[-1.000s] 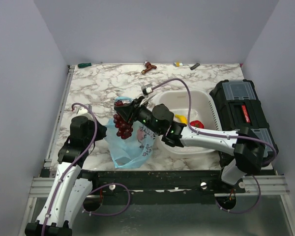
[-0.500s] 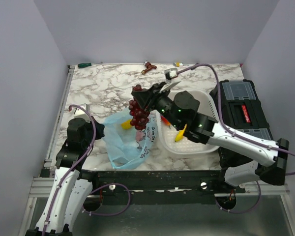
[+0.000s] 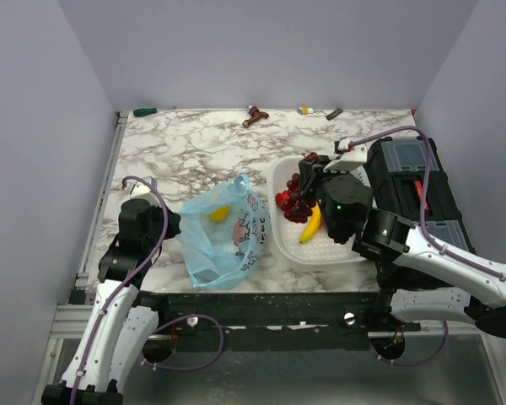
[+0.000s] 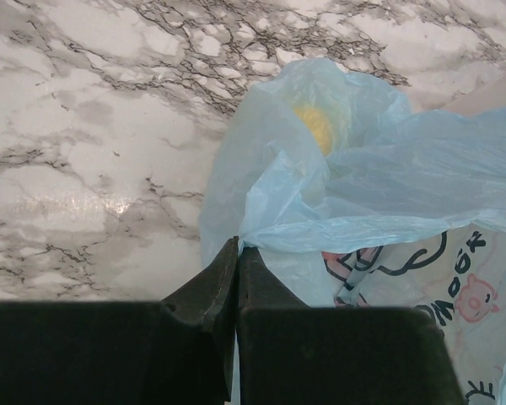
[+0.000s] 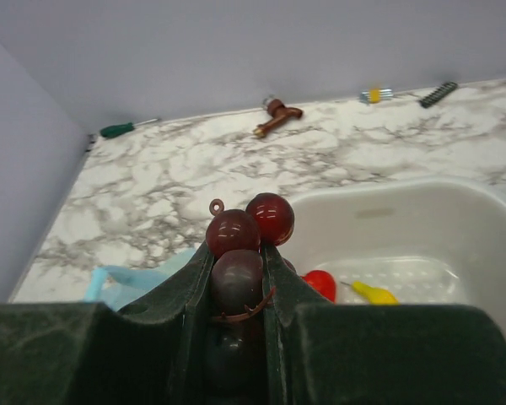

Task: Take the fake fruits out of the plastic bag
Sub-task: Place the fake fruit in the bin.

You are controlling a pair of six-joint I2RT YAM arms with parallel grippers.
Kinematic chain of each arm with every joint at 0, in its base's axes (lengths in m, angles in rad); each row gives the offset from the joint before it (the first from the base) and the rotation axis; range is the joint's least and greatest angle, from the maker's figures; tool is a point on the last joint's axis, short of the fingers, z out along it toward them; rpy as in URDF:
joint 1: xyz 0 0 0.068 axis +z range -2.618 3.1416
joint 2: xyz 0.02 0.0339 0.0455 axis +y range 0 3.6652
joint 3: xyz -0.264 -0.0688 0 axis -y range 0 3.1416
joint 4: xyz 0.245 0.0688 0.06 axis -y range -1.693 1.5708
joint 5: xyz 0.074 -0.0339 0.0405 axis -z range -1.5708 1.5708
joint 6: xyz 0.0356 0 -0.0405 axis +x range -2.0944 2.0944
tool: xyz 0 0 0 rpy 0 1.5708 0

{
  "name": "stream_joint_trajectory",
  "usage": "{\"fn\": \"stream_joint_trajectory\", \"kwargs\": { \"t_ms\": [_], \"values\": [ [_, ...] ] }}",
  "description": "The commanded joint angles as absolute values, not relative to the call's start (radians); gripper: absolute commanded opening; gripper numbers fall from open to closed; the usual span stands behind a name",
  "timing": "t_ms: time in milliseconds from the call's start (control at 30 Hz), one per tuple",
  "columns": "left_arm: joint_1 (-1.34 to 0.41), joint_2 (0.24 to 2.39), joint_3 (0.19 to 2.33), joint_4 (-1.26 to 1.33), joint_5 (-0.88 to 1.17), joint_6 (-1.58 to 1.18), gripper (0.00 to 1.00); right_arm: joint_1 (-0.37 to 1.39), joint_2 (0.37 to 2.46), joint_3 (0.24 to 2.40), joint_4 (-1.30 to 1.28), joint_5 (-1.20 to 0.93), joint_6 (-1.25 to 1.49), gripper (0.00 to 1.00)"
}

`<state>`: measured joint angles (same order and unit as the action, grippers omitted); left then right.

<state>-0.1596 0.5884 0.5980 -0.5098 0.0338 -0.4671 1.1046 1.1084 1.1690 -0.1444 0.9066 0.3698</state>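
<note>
Top external view: the grape bunch (image 3: 292, 199) hangs over the left part of the white basket (image 3: 329, 251), clamped between the fingers of the right end effector (image 5: 237, 251). In the right wrist view two dark red grapes stick out past the fingertips. The banana (image 3: 310, 224) lies in the basket just beside the grapes, and a red fruit (image 5: 320, 283) sits on the basket floor near it. The lemon-like fruit (image 3: 218, 213) is inside the plastic bag (image 3: 232, 240) and shows yellow through the thin blue film. The bag lies crumpled on the desk (image 3: 169, 152), just left of the basket. The left end effector (image 4: 238, 247) has its fingers together on a gathered fold at the bag's left edge. A black toolbox (image 3: 413, 190) stands to the right of the basket. A green-handled screwdriver (image 3: 145, 111) lies at the far edge of the desk.
</note>
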Motion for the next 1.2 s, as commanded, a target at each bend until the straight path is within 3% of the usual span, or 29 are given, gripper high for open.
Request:
{"fn": "stream_joint_trajectory", "kwargs": {
  "t_ms": [0,367,533,767,1167],
  "values": [
    [-0.166,0.595,0.595,-0.491,0.034,-0.456,0.00,1.073,1.075,1.127,-0.205,1.068,0.342,0.01],
    [-0.166,0.608,0.601,-0.500,0.009,-0.451,0.00,0.725,1.316,1.182,-0.208,0.812,0.376,0.01],
    [-0.166,0.607,0.601,-0.497,0.024,-0.449,0.00,0.624,1.517,1.249,-0.202,0.915,0.314,0.01],
    [-0.166,0.618,0.602,-0.485,0.047,-0.448,0.00,0.555,1.753,1.326,-0.186,0.946,0.215,0.02],
    [-0.166,0.604,0.597,-0.483,0.034,-0.446,0.00,0.549,1.888,1.274,-0.235,0.929,0.315,0.16]
  ]
}}
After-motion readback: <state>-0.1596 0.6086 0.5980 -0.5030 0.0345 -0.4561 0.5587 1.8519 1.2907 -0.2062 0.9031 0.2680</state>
